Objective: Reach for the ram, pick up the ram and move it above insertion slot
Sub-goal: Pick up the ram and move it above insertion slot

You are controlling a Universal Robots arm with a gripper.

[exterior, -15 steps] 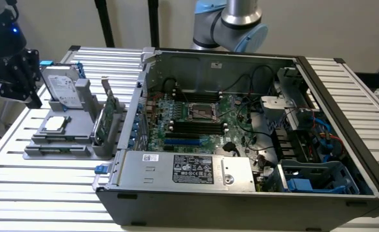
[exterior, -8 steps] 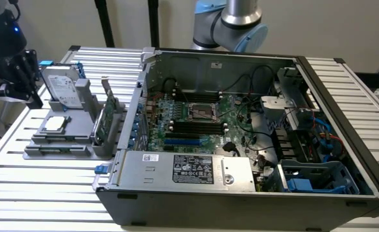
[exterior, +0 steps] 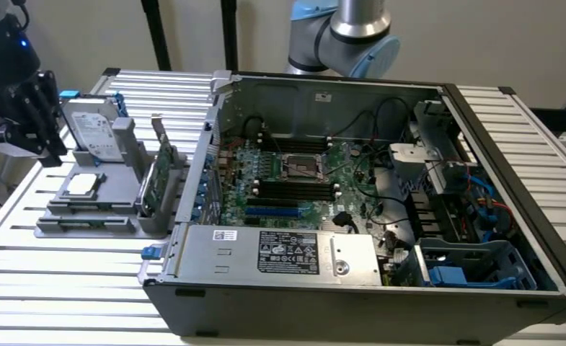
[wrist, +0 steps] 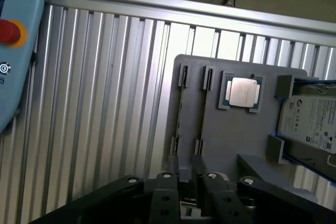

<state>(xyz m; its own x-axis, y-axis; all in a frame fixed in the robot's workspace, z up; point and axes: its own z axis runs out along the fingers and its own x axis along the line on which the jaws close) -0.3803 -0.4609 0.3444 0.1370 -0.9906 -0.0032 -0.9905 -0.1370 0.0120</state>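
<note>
The end effector [exterior: 44, 144] is seen at the exterior view's left of the grey holder [exterior: 119, 216]. It is held above the ribbed metal surface [exterior: 52, 288] and apart from the holder. It is slightly open, and nothing can be made out in its grasp.

On the holder, a silver hard drive [exterior: 95, 130] is stood upright at 1 end. A square processor chip [exterior: 83, 184] is laid flat just beside it, and 2 narrow slot rows [wrist: 203, 114] are set past the chip toward the holder's other end. The ram [exterior: 86, 225] is read, without certainty, as the thin dark strip seated in the slot row farthest from the hard drive. It is not touched by the end effector.

A wider green card [exterior: 162, 180] is stood on edge along the holder's side at the exterior view's right. The open computer case [exterior: 360, 288] is placed just beside that side. A pale blue device with a red button [wrist: 8, 31] is seen on the surface, well apart from the holder.
</note>
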